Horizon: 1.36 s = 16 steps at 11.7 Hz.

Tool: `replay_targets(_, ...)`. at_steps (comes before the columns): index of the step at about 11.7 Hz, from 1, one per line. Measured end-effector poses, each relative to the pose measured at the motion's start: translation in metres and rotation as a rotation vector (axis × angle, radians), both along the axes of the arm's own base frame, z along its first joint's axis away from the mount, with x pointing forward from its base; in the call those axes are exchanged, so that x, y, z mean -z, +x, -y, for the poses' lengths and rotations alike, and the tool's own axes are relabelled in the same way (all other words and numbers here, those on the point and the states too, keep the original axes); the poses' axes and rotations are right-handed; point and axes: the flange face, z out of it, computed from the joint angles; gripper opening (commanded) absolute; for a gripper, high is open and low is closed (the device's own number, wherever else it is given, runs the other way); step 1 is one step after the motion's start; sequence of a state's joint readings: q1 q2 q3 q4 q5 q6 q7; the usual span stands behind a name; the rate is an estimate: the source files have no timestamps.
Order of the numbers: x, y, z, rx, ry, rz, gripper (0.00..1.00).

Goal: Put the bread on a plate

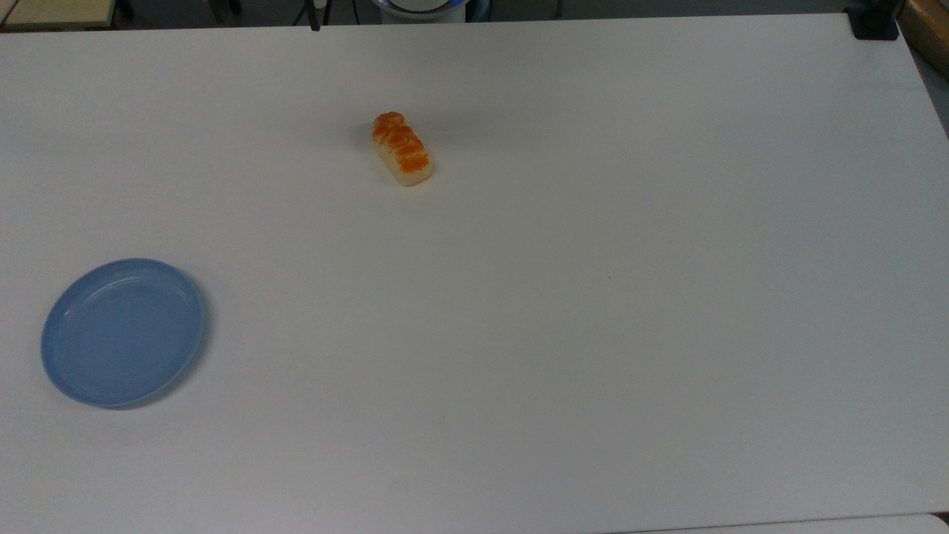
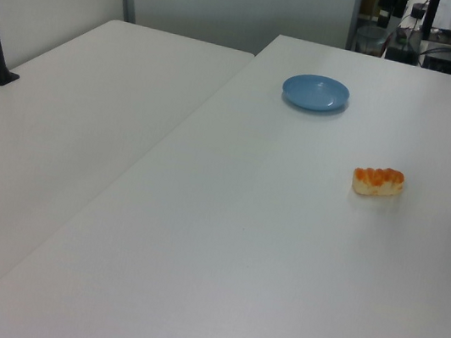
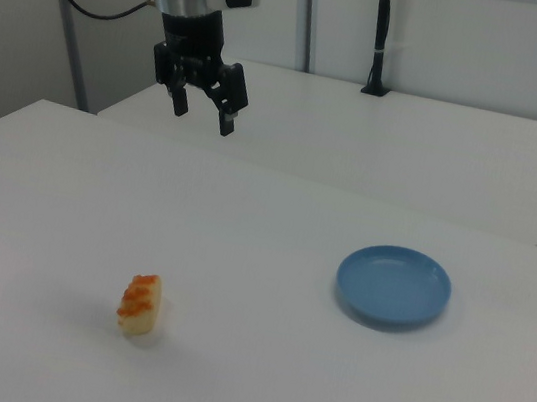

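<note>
The bread (image 1: 402, 149) lies flat on the white table, glazed orange-brown top upward, alone in the upper middle of the top view; it also shows as the bread (image 2: 378, 181) and the bread (image 3: 140, 304). The light-blue plate (image 1: 124, 331) rests bare at the top view's lower left, far from the loaf; it is the plate (image 2: 316, 92) and the plate (image 3: 393, 284) in the side views. My gripper (image 3: 203, 111) hangs open high above the table in the right view, well above and behind the bread, holding nothing.
A second white table (image 3: 438, 151) adjoins this one, with a black pole clamped at its far edge (image 3: 379, 36). A black clamp (image 1: 875, 22) sits on the table's corner at the top view's upper right.
</note>
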<state>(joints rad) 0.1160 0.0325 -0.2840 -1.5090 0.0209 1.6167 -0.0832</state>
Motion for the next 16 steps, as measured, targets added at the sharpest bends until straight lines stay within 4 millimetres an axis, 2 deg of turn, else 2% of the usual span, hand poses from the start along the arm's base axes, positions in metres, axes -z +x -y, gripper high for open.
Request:
replay_targets(5,0.008,0.003,-0.015,-0.026,0.003,-0.017,1.00)
replay_targets(16,0.010,0.003,-0.015,-0.026,0.003,-0.020,1.00)
